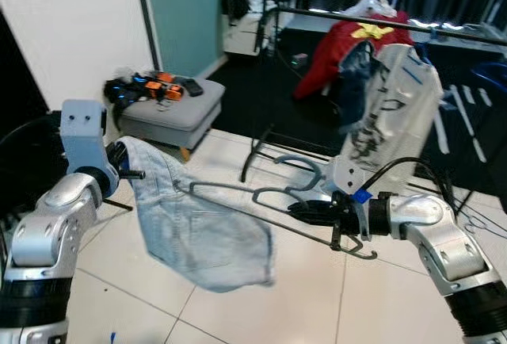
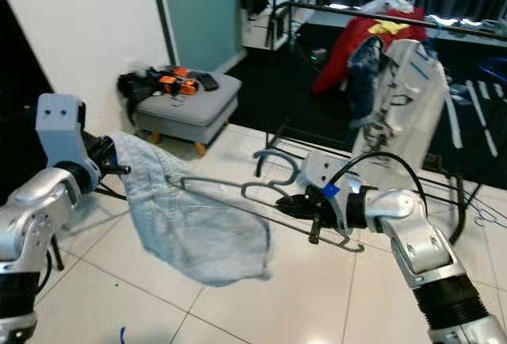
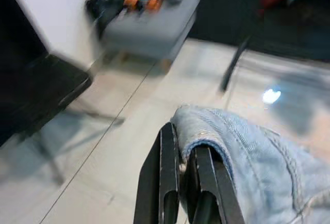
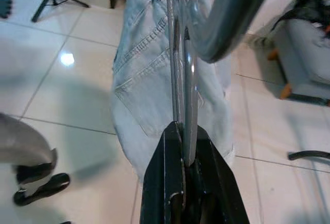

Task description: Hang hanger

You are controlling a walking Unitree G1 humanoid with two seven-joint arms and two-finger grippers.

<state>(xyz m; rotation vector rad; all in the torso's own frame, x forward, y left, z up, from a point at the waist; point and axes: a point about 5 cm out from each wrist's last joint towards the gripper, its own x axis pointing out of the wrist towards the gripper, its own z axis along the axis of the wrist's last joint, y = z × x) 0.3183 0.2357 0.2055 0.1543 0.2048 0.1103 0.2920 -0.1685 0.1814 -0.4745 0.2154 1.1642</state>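
The right gripper (image 1: 317, 211) is closed on the hanger (image 1: 273, 198), its black fingers pinching the thin grey metal frame near the hook end. The right arm is bent at the elbow and reaches leftward across the scene, forearm roughly level. The left gripper (image 3: 180, 170) is clamped on a folded hem of the jeans (image 1: 198, 237), the denim edge pressed between its two fingers. The left arm is raised at the near left, its wrist turned toward the right.

The hanger is held in the air between the two grippers, lying almost flat, and its far part is in front of the jeans. The jeans are pale blue denim with stitched seams and a back pocket; they hang limp from the left gripper over the white glossy tiled floor (image 1: 356, 296).

Farther right, a dark metal rack (image 1: 372, 19) carries a red garment (image 1: 341, 47) and a white one (image 1: 400, 110). A grey padded stool (image 1: 170, 114) stands at the far left with blurred black and orange items on top. In the right wrist view a person's dark shoe (image 4: 38, 188) and trouser leg are cut off at the edge
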